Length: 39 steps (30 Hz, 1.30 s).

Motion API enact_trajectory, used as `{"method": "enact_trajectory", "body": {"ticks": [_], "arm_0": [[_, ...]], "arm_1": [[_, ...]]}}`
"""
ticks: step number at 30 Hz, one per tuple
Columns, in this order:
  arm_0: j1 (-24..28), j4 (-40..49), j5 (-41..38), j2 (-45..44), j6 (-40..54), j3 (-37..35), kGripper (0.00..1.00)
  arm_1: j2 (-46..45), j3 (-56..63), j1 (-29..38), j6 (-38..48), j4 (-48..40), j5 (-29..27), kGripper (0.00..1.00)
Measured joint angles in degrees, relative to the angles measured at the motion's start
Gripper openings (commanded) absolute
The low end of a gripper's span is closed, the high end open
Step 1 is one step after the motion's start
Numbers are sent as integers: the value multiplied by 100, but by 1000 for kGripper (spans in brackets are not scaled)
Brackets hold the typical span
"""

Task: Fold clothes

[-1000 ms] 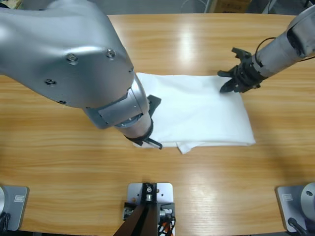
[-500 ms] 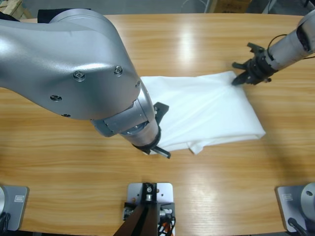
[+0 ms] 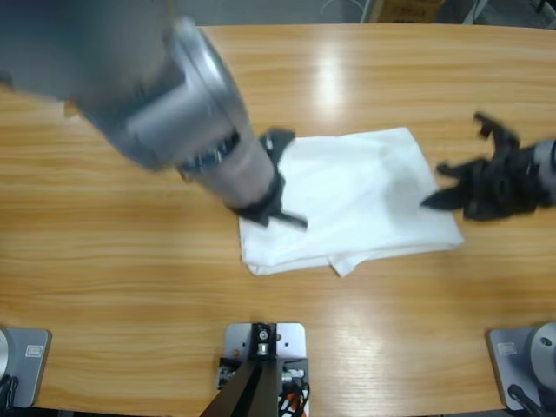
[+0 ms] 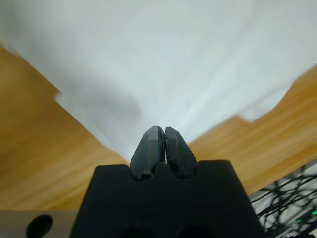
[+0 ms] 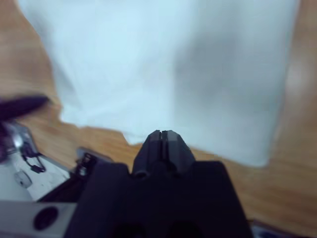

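White cotton in the middle of the table [image 3: 130, 287]: the T-shirt [image 3: 365, 191] lies folded into a rough rectangle, a little right of centre, its long side running left to right and tilted slightly. A loose flap pokes out along the near edge. The big left arm reaches in from the far left corner, and the left claw [image 4: 162, 133] hangs over the shirt's left end. From its wrist, the two jaws are pressed tight together with the tips held above the cloth. No fabric is caught between them. Over on the right, the right claw [image 5: 161, 135] comes in low from the right edge, pointing at the shirt's right border. Its jaws are closed too, with nothing showing between them and the shirt spread out just beyond.
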Motion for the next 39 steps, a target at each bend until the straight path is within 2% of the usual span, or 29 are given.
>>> {"method": "enact_trajectory", "body": {"ticks": [5,9,16,24,28,33,39], "arm_0": [[673,104,0,161,6,-600,0],[909,115,0,551,7,-785,0],[956,120,-2,718,8,-937,0],[1033,137,-3,761,16,-959,0],[1030,210,-63,761,15,-1206,0],[920,245,-492,888,-31,-1574,0],[1032,245,-698,1328,-76,-1488,0]], "arm_1": [[161,262,201,308,-310,-589,0],[425,266,208,365,-417,-823,0],[1168,301,211,527,-565,-1028,0],[1252,275,213,614,-568,-1036,0],[1260,263,213,615,-568,-1036,0],[1260,263,213,621,-568,-1036,0],[1260,263,213,630,-569,-1036,0]]}}
